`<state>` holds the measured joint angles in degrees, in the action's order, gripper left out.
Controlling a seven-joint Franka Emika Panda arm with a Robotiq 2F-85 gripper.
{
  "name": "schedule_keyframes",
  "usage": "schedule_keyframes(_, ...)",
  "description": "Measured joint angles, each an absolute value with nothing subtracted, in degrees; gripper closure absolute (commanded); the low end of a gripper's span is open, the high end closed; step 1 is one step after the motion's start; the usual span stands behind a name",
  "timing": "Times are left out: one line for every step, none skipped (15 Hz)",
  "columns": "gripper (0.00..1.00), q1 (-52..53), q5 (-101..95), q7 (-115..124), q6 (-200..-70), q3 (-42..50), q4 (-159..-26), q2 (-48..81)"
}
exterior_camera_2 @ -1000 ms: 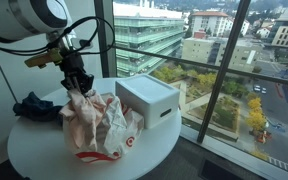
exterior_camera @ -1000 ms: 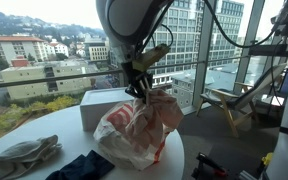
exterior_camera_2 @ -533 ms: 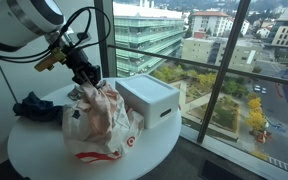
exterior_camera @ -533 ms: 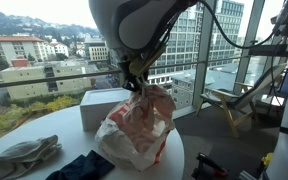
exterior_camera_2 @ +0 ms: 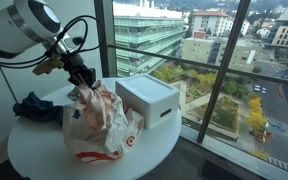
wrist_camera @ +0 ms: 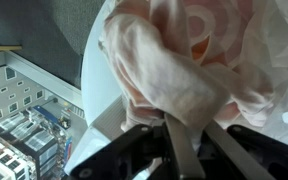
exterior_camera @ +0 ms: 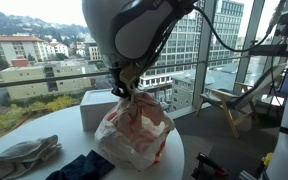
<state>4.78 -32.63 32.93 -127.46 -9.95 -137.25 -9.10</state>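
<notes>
A white plastic bag with red print (exterior_camera: 134, 135) stands on the round white table (exterior_camera: 44, 125) and also shows in an exterior view (exterior_camera_2: 99, 125). My gripper (exterior_camera: 127, 88) is shut on a pale pink cloth and holds it up; it shows in an exterior view (exterior_camera_2: 82, 80) too. In the wrist view the two fingers (wrist_camera: 184, 150) pinch a fold of the pale pink cloth (wrist_camera: 174, 70), with the table edge beneath.
A white box (exterior_camera: 102, 104) stands on the table behind the bag, also in an exterior view (exterior_camera_2: 149, 100). Dark blue cloth (exterior_camera: 84, 167) and a grey cloth (exterior_camera: 26, 155) lie near the table's front. Large windows stand close behind the table.
My gripper has moved sideways along the table with the pale pink cloth pinched in it, toward the box. The box and other cloths have not moved.
</notes>
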Motion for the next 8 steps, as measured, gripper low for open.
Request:
schedule_keyframes(0.96,4.9,-32.5,33.2,-128.7,-10.1,-137.3,-8.7)
schedule_keyframes(0.96,4.9,-32.4,33.5,-130.2,-10.1,-137.3,-8.5)
schedule_keyframes(0.96,5.0,-32.3,33.6,-131.6,-10.1,-137.4,-8.2)
schedule_keyframes(0.95,5.0,-31.9,33.7,-132.7,-10.1,-137.5,-8.0)
schedule_keyframes(0.95,5.0,-31.0,33.7,-133.5,-10.1,-137.6,-7.8)
schedule_keyframes(0.95,5.0,-29.6,33.6,-134.0,-10.1,-137.8,-7.5)
schedule_keyframes(0.95,5.0,-28.5,33.6,-134.2,-10.1,-138.1,-7.1)
schedule_keyframes(0.95,5.0,-27.4,33.6,-134.3,-10.1,-138.4,-6.7)
